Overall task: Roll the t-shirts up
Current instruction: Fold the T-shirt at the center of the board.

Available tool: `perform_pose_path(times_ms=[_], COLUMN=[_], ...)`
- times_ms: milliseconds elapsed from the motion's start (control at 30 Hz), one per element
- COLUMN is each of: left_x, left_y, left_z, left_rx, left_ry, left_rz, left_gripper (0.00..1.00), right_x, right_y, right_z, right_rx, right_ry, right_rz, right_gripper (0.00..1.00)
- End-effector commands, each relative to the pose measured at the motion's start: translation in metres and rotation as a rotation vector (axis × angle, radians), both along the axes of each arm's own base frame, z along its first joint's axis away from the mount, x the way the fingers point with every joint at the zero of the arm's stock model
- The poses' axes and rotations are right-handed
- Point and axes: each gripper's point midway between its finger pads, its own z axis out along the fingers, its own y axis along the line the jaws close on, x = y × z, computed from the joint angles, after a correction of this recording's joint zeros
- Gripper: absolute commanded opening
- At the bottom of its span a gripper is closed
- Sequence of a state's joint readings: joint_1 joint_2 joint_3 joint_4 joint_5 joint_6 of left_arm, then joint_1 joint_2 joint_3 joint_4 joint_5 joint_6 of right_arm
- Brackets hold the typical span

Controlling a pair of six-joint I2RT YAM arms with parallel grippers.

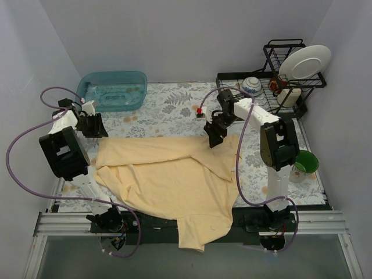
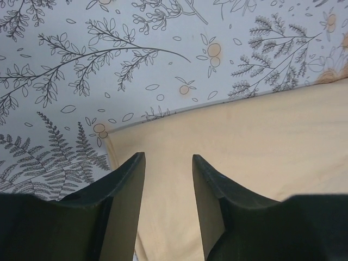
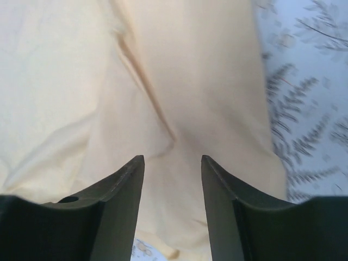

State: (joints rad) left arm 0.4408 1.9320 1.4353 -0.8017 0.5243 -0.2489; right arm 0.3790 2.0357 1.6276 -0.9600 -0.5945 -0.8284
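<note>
- Tabletop (image 1: 174, 102): covered by a white cloth printed with grey ferns, leafy sprigs and small orange fruits.
- Far left corner: translucent blue plastic tub (image 1: 110, 74), rectangular with rounded corners, sitting flat on the cloth.
- Far right corner: black wire dish rack (image 1: 283, 42), two tiers.
- Large white round plate (image 1: 305, 61) stands on edge in the upper tier, tilted.
- Small white bowl with blue pattern (image 1: 251, 85) sits on the lower tier, left end.
- A white item beside it; cannot tell what.
- Right edge: round green container (image 1: 305, 163), upright, well apart from the rack.
- Plain pale walls (image 1: 174, 35) enclose three sides.
</note>
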Motion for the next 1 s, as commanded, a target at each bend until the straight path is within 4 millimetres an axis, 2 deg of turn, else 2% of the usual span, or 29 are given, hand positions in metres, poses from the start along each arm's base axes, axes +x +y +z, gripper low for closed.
perform_pose_path(times_ms=[0,233,467,567,800,967], left_x=[-0.001,-0.015,-0.017,-0.018,-0.02,-0.02], left_y=[-0.019,-0.026,-0.03,-0.032,-0.031,-0.03], left_z=[0.041,0.044,0.044,0.043,0.046,0.053], left_rx=[-0.044,-0.019,-0.033,-0.037,-0.014,0.0], left_ry=[-0.087,-0.092,-0.097,-0.095,-0.103,-0.127], left_rz=[0.016,-0.009,-0.009,-0.009,-0.021,-0.034], left_gripper=[0.4,0.4,0.4,0.4,0.4,0.4], right_x=[-0.037,-0.03,-0.023,-0.025,-0.041,-0.044], right_y=[0.01,0.008,0.007,0.008,0.016,0.022], right_z=[-0.008,-0.024,-0.033,-0.038,-0.038,-0.024], right_rx=[0.02,-0.024,-0.043,-0.047,-0.023,-0.007], right_ry=[0.126,0.066,0.036,0.038,0.028,-0.031], right_rz=[0.07,0.085,0.077,0.081,0.13,0.146], right_gripper=[0.58,0.58,0.54,0.49,0.22,0.15])
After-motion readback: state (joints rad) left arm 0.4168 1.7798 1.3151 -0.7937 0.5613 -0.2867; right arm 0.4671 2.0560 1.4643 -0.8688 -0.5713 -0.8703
